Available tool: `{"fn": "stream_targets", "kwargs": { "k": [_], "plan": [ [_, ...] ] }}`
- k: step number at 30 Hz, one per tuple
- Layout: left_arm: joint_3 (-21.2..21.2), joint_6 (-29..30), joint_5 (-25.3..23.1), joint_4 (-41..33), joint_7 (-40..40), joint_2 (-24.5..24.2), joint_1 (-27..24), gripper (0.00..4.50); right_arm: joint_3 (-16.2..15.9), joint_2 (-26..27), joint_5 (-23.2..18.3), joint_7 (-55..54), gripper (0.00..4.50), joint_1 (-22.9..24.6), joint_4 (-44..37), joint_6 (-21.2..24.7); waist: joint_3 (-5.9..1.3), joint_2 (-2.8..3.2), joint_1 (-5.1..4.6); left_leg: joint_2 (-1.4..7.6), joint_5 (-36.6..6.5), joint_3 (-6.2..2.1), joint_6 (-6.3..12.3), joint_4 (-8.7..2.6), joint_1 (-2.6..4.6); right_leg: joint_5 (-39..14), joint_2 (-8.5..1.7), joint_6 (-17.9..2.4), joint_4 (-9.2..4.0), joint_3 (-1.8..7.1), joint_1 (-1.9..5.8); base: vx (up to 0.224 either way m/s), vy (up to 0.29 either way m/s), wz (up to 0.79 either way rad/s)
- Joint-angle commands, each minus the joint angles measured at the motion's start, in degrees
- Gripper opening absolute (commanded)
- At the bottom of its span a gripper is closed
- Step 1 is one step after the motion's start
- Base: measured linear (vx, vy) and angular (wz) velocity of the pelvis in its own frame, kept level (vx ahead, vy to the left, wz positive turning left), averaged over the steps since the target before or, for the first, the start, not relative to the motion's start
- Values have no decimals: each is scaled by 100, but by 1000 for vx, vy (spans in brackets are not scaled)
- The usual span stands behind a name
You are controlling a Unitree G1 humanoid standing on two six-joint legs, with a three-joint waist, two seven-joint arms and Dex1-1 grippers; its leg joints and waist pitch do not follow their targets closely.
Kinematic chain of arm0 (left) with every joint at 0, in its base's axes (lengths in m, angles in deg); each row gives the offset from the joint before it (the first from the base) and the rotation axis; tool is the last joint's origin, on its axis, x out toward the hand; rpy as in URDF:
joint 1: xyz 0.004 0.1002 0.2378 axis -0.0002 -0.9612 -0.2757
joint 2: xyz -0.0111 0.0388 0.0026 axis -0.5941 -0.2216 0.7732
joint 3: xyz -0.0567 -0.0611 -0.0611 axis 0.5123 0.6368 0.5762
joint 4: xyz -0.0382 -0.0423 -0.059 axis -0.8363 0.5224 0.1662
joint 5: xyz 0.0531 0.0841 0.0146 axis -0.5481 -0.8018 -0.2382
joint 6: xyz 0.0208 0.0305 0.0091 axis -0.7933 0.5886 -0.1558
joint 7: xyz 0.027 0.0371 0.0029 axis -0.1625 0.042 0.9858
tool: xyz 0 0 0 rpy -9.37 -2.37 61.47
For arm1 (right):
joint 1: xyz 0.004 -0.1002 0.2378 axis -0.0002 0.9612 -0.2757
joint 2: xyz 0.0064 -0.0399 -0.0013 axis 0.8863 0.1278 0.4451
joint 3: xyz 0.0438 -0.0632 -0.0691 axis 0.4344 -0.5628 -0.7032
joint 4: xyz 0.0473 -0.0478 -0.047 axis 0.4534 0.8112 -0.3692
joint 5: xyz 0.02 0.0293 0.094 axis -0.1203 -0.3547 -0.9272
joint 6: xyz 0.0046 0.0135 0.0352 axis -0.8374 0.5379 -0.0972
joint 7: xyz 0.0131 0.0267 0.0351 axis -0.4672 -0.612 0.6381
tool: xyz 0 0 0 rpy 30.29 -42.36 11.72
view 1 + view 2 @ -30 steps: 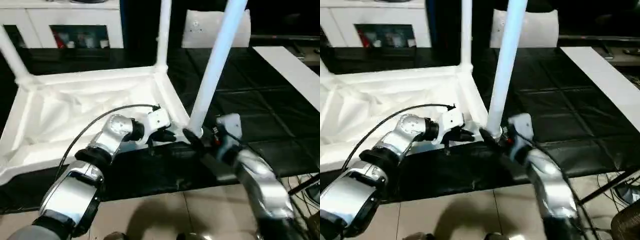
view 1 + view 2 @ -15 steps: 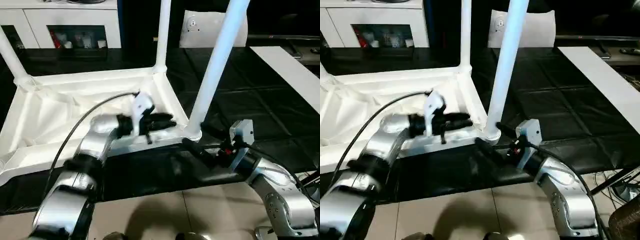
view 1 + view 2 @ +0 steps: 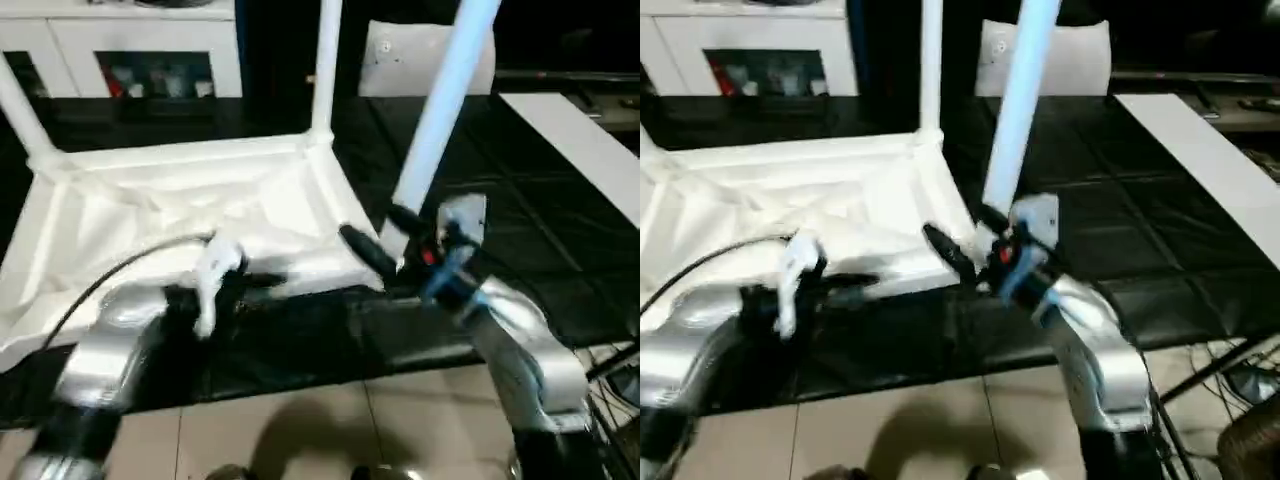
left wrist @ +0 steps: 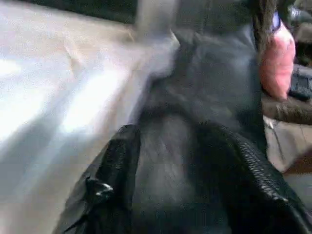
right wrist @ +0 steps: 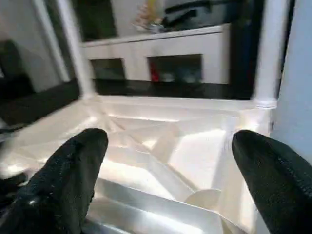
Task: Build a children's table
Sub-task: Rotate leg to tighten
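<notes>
Left eye view: the children's table [image 3: 180, 215] is seen upside down on a black mat [image 3: 520, 200], filling the left and centre of the frame, its long axis running left to right and its legs pointing straight up. The right gripper [image 3: 372, 240] is held at the near right leg [image 3: 440, 110], jaws wide apart. The left gripper [image 3: 262, 287], jaws apart and empty, is seen lower left by the tabletop's near rim.

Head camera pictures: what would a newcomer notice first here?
An upside-down white table top lies on the black mat, its legs rising upward. The nearest leg stands at the near right corner, and the right gripper is spread open at its base. The left gripper is by the near edge.
</notes>
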Motion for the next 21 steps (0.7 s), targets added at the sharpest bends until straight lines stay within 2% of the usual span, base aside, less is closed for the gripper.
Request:
{"fn": "stream_targets", "kwargs": {
  "k": [1, 2, 5, 7, 9, 10, 12, 15, 18, 20, 21],
  "plan": [
    [-112, 218, -164, -286, 93, -120, -63, 273, 126, -29, 153, -219, 450, -94, 174, -19, -341, 113, -55, 264, -2053, -119, -321, -470, 195, -1823, -143, -853, -346, 143, 127, 0, 0, 0],
    [-161, 116, -342, -273, 145, -172, -96, 297, 144, -30, 195, -279, 450, -141, 236, -45, -342, 107, -40, 261, -2072, -111, -315, -465, 211, -1860, -136, -795, -358, 148, 112, 0, 0, 0],
    [-258, -281, -986, 63, 654, -232, -7, 309, 203, -39, 308, -470, 450, -342, 503, -166, -342, 113, -62, 252, -2133, -142, -363, -476, 181, -1946, -143, -673, -362, 142, 135, 0, 0, 0],
    [-315, -300, -1165, 119, 920, -272, 87, 329, 239, -77, 396, -589, 450, -463, 680, -237, -346, 124, -64, 246, -2224, -144, -398, -467, 197, -2027, -144, -631, -369, 145, 114, 0, 0, 0],
    [-406, -247, -1250, 102, 1023, -338, 147, 347, 293, -121, 469, -685, 450, -569, 853, -320, -350, 120, -59, 245, -2261, -148, -407, -464, 197, -2050, -148, -639, -370, 145, 111, 0, 0, 0],
    [-406, -247, -1250, 102, 1023, -338, 147, 349, 293, -121, 469, -685, 450, -569, 853, -320, -349, 140, -61, 244, -2288, -151, -424, -463, 204, -2033, -144, -650, -371, 144, 100, 0, 0, 0],
    [-483, -218, -1307, 116, 1112, -370, 211, 381, 387, -194, 540, -785, 450, -703, 1072, -426, -356, 145, -63, 239, -2292, -150, -425, -457, 198, -1963, -137, -672, -359, 141, 108, 0, 0, 0],
    [-537, -353, -1522, 256, 1364, -330, 327, 392, 555, -323, 616, -935, 450, -923, 1402, -568, -358, 153, -58, 232, -2310, -138, -407, -434, 217, -1922, -132, -711, -368, 144, 91, 0, 0, 0],
    [-449, -527, -1617, 424, 1693, -161, 417, 426, 607, -439, 670, -971, 450, -1067, 1646, -722, -371, 151, -56, 225, -2246, -137, -428, -420, 204, -1828, -130, -711, -353, 136, 113, 0, 0, 0],
    [-416, -623, -1592, 438, 1884, -81, 431, 430, 582, -497, 700, -926, 450, -1116, 1738, -788, -381, 128, -67, 213, -2145, -142, -375, -413, 163, -1726, -133, -734, -333, 124, 162, 0, 0, 0],
    [-416, -623, -1592, 438, 1884, -81, 431, 436, 582, -497, 700, -926, 450, -1116, 1738, -788, -389, 128, -69, 212, -2119, -136, -350, -405, 166, -1695, -133, -746, -334, 125, 160, 0, 0, 0]
  ]
}}
